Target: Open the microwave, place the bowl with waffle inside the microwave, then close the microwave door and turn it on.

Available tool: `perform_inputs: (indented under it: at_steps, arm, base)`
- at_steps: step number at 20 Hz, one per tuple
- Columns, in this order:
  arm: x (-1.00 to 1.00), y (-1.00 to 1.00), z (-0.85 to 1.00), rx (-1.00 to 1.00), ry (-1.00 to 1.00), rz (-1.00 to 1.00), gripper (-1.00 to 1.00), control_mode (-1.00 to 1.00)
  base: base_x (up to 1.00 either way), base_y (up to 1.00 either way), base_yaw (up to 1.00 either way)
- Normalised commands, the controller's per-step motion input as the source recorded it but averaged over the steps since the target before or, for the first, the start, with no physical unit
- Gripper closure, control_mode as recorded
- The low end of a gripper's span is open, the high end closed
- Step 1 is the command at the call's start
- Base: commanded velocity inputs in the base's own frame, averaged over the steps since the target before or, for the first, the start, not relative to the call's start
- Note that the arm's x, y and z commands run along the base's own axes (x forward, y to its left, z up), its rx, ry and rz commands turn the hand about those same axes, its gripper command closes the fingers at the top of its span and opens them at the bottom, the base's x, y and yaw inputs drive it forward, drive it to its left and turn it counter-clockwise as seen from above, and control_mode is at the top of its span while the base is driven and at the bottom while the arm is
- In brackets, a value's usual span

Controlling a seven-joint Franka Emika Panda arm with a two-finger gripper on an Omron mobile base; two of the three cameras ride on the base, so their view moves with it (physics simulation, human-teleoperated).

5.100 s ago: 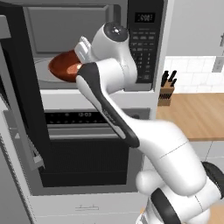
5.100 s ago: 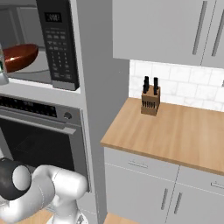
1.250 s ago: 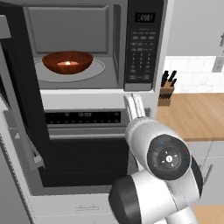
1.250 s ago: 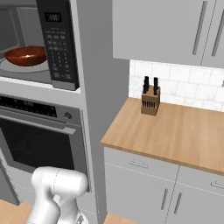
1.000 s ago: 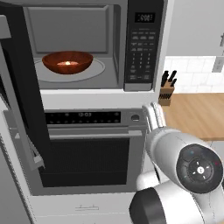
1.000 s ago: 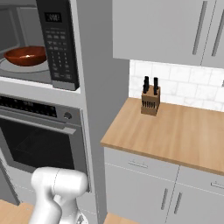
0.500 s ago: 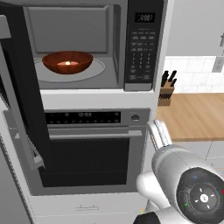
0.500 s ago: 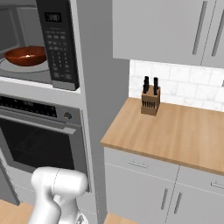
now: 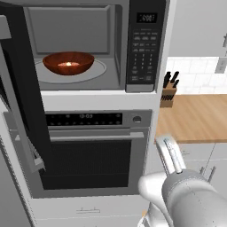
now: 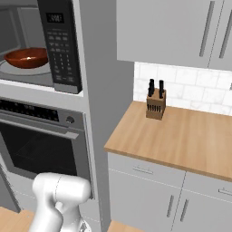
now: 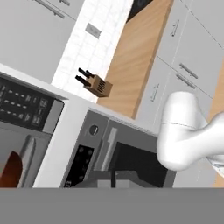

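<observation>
The microwave [image 9: 144,48] stands open, and its black door [image 9: 20,88] is swung out to the left. On the glass turntable inside sits the reddish-brown bowl [image 9: 68,63] with a pale piece of waffle in it, touched by nothing. The right base view shows the bowl [image 10: 26,57] next to the keypad strip [image 10: 59,41]. My gripper [image 9: 167,144] is low and to the right, in front of the oven's right edge, pointing up. Its fingers look pressed together with nothing between them. In the hand view the gripper [image 11: 113,178] faces the oven front, with the bowl [image 11: 11,170] at the lower left.
A wall oven [image 9: 88,155] with a horizontal handle sits under the microwave. To the right, a wooden counter [image 10: 181,131] carries a knife block [image 10: 155,103] against a white tiled wall. Grey cabinets hang above and stand below it.
My arm has pulled out of the cavity, leaving the bowl on the turntable. Over the last second the hand dropped lower and to the right. The door stays open.
</observation>
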Motion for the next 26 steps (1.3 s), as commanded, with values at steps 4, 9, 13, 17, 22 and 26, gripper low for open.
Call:
perform_inputs:
  at_steps: [4, 9, 13, 17, 22, 26]
  arm:
    - [-0.03, 0.12, -0.52, -0.17, -0.19, 0.11, 1.00, -1.00]
    - [0.00, 0.23, -0.47, -0.29, -0.16, 0.10, 1.00, -1.00]
    - [0.00, 0.14, -0.47, -0.31, -0.17, 0.14, 1.00, -1.00]
    - [0.00, 0.09, -0.52, -0.30, -0.18, 0.16, 1.00, -1.00]
    - [0.00, 0.48, -0.58, -0.33, -0.23, 0.14, 1.00, -1.00]
    - [0.08, 0.58, -0.66, -0.30, -0.38, 0.09, 1.00, -1.00]
  base:
    - [0.00, 0.00, 0.00]
    - [0.00, 0.00, 0.00]
    - [0.00, 0.00, 0.00]
    - [0.00, 0.00, 0.00]
    - [0.00, 0.00, 0.00]
    - [0.00, 0.00, 0.00]
